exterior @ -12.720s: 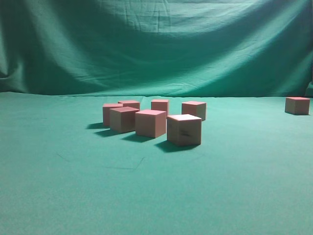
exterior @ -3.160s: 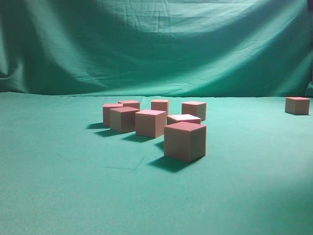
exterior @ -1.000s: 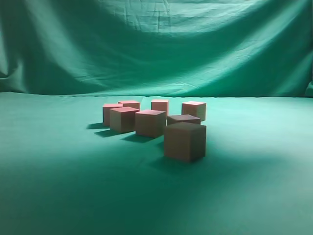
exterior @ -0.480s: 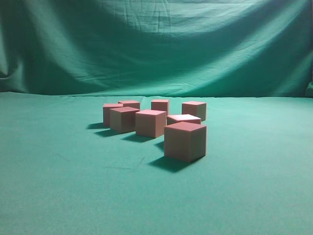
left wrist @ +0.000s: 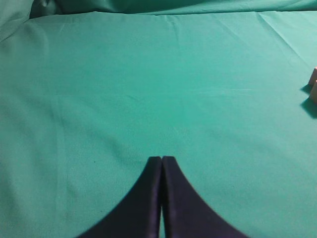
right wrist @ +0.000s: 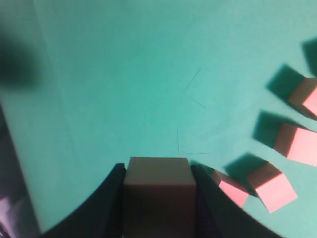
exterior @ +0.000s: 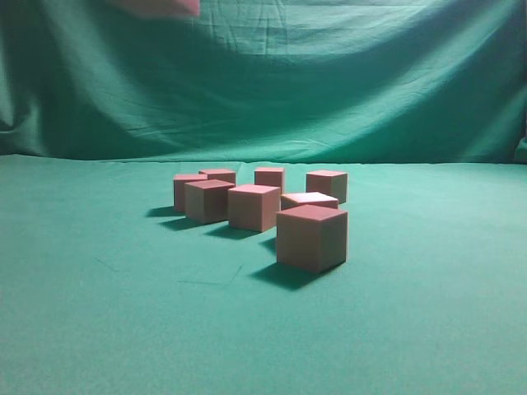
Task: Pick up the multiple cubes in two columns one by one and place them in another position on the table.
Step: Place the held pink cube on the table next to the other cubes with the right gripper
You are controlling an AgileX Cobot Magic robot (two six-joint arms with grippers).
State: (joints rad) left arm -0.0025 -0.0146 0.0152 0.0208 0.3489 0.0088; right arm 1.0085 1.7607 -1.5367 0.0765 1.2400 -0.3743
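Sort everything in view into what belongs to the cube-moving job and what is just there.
Part of the job:
- cube held in the right gripper
- cluster of cubes resting on the table
- nearest cube
- green table

Just there:
- left gripper, shut and empty
- draped green backdrop

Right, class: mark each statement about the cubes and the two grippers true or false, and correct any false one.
1. The right gripper holds a cube. True.
2. The left gripper is wide open. False: it is shut, holding nothing.
3. Eight cubes sit on the table in the exterior view. True.
4. The cubes on the table are stacked in a tower. False: each rests on the cloth.
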